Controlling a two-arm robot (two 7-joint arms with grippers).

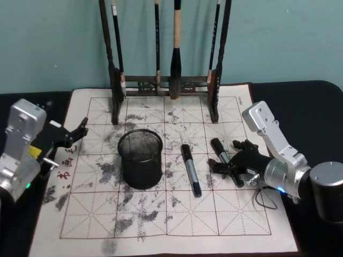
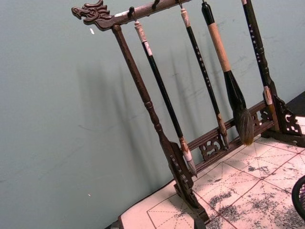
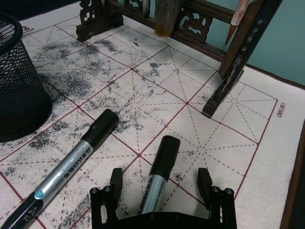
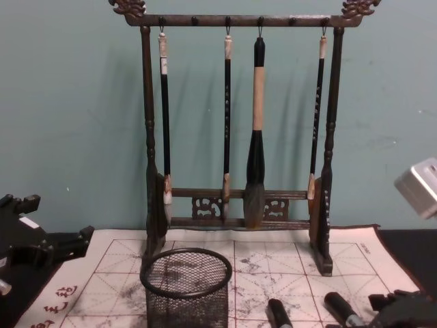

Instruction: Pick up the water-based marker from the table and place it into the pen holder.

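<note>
The pen holder (image 1: 140,159) is black metal mesh, matt. The markers (image 3: 71,162) have shiny silver bodies and black plastic caps. The rack (image 4: 198,20) is dark, smooth, glossy wood. The tabletop (image 1: 236,214) cover looks like matt paper, smudged.

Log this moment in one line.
right gripper: open, straddling right-hand marker on table | left gripper: open, parked at left | pen holder: empty

Markers (image 1: 190,170) right of pen holder (image 1: 140,160)
</note>
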